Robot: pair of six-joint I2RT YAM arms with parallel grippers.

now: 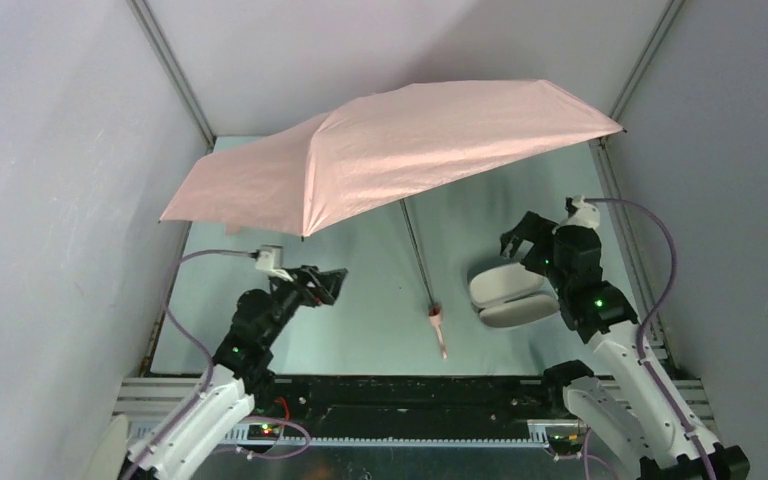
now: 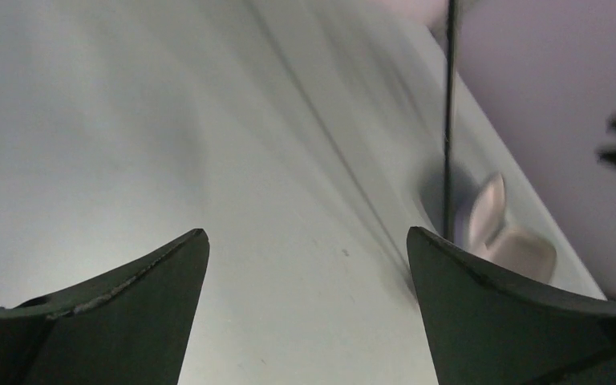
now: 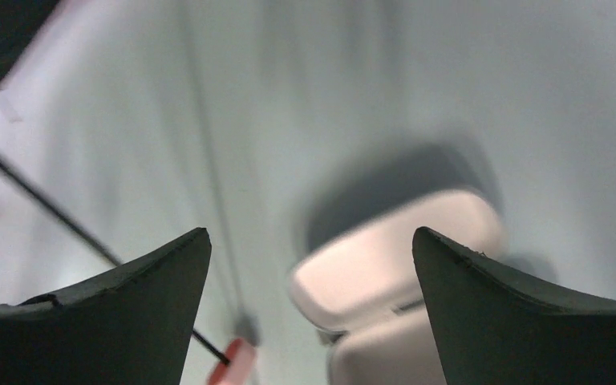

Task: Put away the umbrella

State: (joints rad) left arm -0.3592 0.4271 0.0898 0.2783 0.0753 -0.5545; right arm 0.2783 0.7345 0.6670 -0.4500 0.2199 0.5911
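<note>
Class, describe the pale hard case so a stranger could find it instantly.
Find the big open pink umbrella. Below its right side, right of the thin metal shaft, lies the case. It alone is pale and rounded, gaping open like a clamshell.

Top view: bright, soft, even light with a cool cast. The umbrella (image 1: pixel 400 150) canopy is lit from above, with pale fabric and soft creases. The table (image 1: pixel 360 310) tone is uneven, brighter mid, dimmer at the near left corner. The frame is reasonably sharp, with slight grain.

Left wrist view: streaky blur across the table surface. The shaft (image 2: pixel 449 120) is smeared and the case (image 2: pixel 505 233) is soft, with a blurry shadow beside it. The fingers (image 2: pixel 120 321) of the left gripper (image 2: pixel 306 233) are near-black silhouettes with fairly crisp edges.

Right wrist view: heavy blur. The case is smeared and pale with a dark, fuzzy shadow behind it. The fingers (image 3: pixel 513 313) of the right gripper (image 3: pixel 311 233) are dark and underexposed. The top left corner is blacked out.
</note>
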